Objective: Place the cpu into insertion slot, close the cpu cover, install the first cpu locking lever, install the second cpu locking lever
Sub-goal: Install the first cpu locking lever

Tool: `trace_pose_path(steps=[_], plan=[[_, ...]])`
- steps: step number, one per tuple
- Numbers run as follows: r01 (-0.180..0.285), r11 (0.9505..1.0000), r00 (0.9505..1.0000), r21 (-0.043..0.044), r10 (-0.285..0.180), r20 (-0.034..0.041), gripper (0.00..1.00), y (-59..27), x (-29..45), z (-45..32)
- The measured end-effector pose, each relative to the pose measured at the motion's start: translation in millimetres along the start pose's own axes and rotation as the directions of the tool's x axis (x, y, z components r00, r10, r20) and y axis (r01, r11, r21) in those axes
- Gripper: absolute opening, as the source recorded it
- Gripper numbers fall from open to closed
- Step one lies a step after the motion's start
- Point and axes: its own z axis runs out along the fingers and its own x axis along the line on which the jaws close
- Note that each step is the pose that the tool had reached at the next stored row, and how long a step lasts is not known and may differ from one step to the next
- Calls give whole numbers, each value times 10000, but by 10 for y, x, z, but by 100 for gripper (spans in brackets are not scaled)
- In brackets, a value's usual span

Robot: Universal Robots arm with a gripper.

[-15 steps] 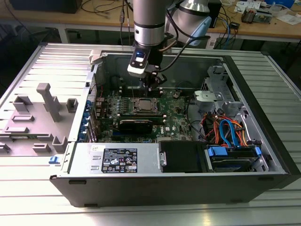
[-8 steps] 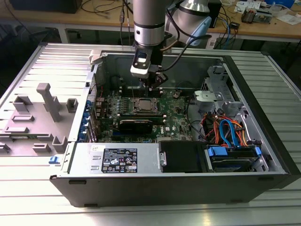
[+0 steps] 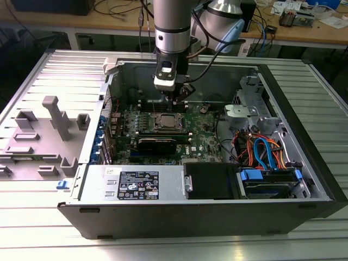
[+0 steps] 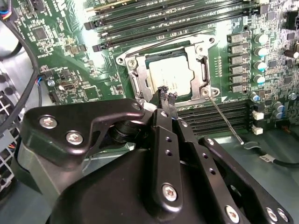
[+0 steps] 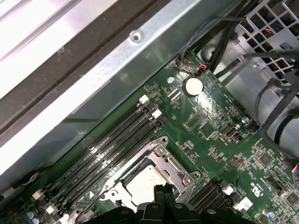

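Second wrist view: the hand [image 4: 167, 94] has its 2 fingertips drawn together with nothing between them, the tips just at the edge of the cpu cover [image 4: 204, 74]. That cover lies flat over the cpu [image 4: 170, 74], which sits in the insertion slot [image 4: 139, 86] on the green motherboard [image 4: 70, 65]. 1 thin locking lever [image 4: 225, 119] slants out from the slot's corner across the memory slots [image 4: 205, 114]. In the exterior view the slot is at 6 o'clock from the hand, inside the open computer case [image 3: 304, 190]. Blue and orange cables [image 3: 263, 152] lie at 4 o'clock, and grey plastic fixtures [image 3: 57, 117] at 9 o'clock on the ribbed tabletop [image 3: 174, 247].
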Motion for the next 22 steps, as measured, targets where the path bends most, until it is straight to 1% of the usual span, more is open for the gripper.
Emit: trace_pose_path(steps=[2, 5, 6, 10, 13, 15, 17, 18, 20, 21, 22], plan=[[247, 9997, 9997, -21, -247, 0, 11, 0, 0, 0], [482, 9988, 9988, -40, -482, 0, 11, 0, 0, 0], [682, 9977, 9977, -56, -682, 0, 11, 0, 0, 0], [1098, 9939, 9940, -91, -1098, 3, 11, 0, 0, 0], [1409, 9900, 9900, -115, -1409, 5, 11, 0, 0, 0], [1643, 9863, 9864, -134, -1643, 8, 11, 0, 0, 0], [1904, 9816, 9817, -156, -1904, 11, 11, 0, 0, 0], [2081, 9779, 9781, -171, -2082, 13, 11, 0, 0, 0], [2261, 9739, 9741, -186, -2261, 16, 11, 0, 0, 0], [2458, 9691, 9693, -201, -2458, 20, 11, 0, 0, 0], [2544, 9669, 9671, -208, -2544, 21, 11, 0, 0, 0]])
